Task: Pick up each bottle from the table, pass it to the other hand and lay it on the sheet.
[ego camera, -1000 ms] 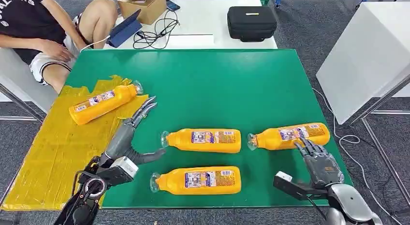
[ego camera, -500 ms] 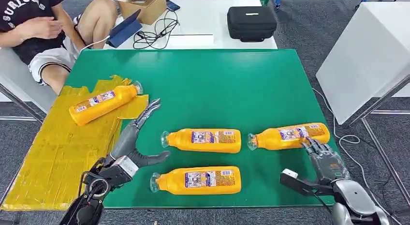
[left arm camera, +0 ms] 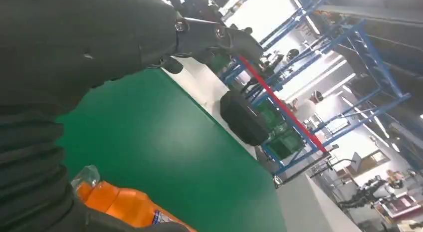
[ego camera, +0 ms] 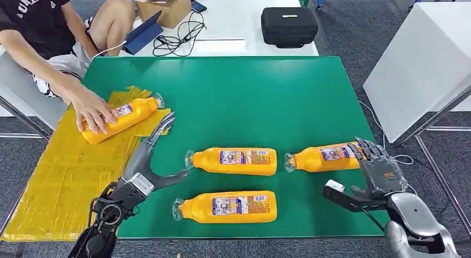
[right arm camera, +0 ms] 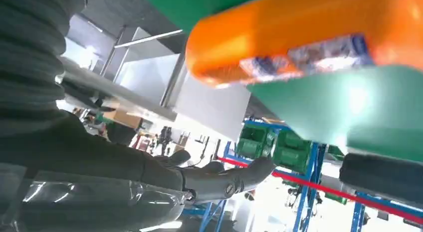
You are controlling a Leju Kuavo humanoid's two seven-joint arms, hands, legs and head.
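Three orange bottles lie on the green table (ego camera: 250, 97): one in the middle (ego camera: 233, 161), one near the front edge (ego camera: 228, 207), one at the right (ego camera: 327, 156). A fourth bottle (ego camera: 130, 112) lies on the yellow sheet (ego camera: 66, 169), with a person's hand (ego camera: 91, 111) resting on it. My left hand (ego camera: 150, 152) hovers open between the sheet and the middle bottle, fingers stretched toward the sheet. My right hand (ego camera: 375, 166) is open at the base end of the right bottle; contact cannot be told. That bottle (right arm camera: 309, 35) shows close in the right wrist view.
A seated person (ego camera: 50, 36) leans in at the table's far left. Behind stands a white table (ego camera: 233, 19) with a black case (ego camera: 289, 25), cables and a cardboard box. A white panel (ego camera: 422, 64) stands to the right.
The person has reached in and laid a hand on the bottle on the sheet. My right hand moved right and up to the right bottle's base end. My left hand shifted only slightly.
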